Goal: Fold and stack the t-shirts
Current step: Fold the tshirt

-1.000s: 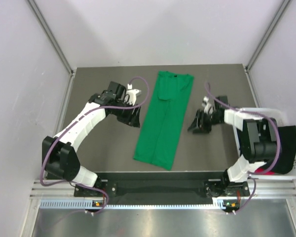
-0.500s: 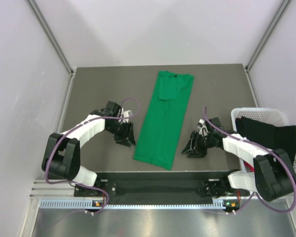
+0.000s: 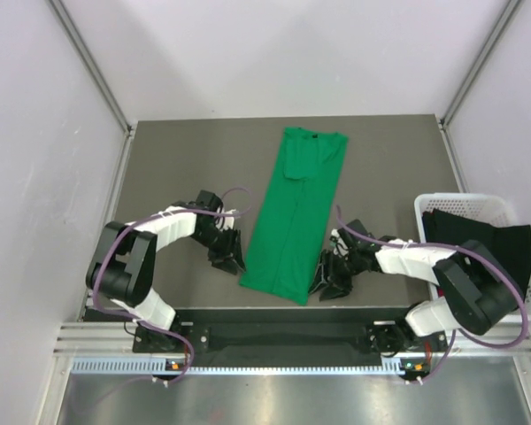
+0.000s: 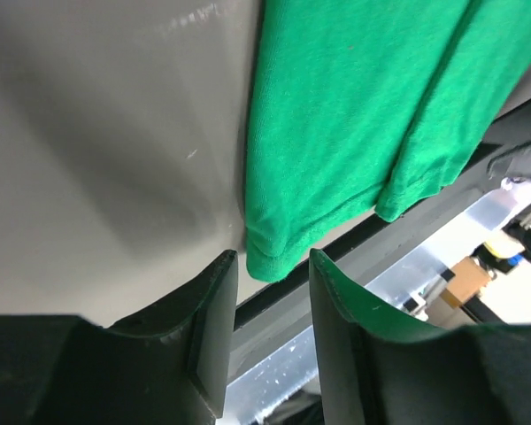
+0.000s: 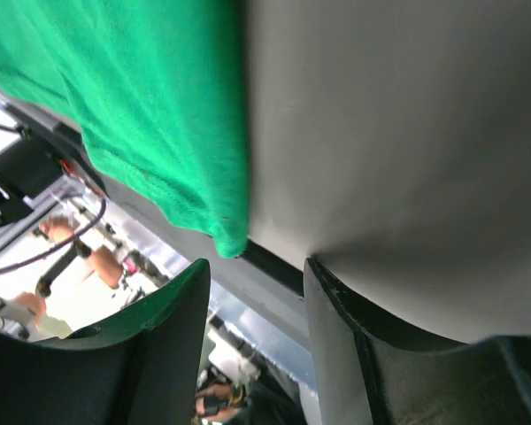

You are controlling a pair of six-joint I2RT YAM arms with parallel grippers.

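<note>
A bright green t-shirt [image 3: 296, 217] lies folded lengthwise into a long strip on the dark table, collar at the far end. My left gripper [image 3: 231, 260] is open, low at the strip's near left corner; that green corner [image 4: 270, 259] sits just ahead of the gap between its fingers. My right gripper [image 3: 323, 282] is open at the near right corner [image 5: 227, 237], which also sits just ahead of its gap. Neither holds cloth. A black t-shirt [image 3: 478, 243] lies bunched in the basket, with a bit of red cloth [image 3: 465, 310] below it.
A white basket [image 3: 522, 266] stands at the table's right edge. The table's near edge and a black rail [image 3: 283, 332] run right in front of the shirt's hem. Grey walls enclose the far and side edges.
Both grippers have moved toward me along the shirt's sides, from its middle to its two near corners, and dropped low to the table. The shirt has not moved.
</note>
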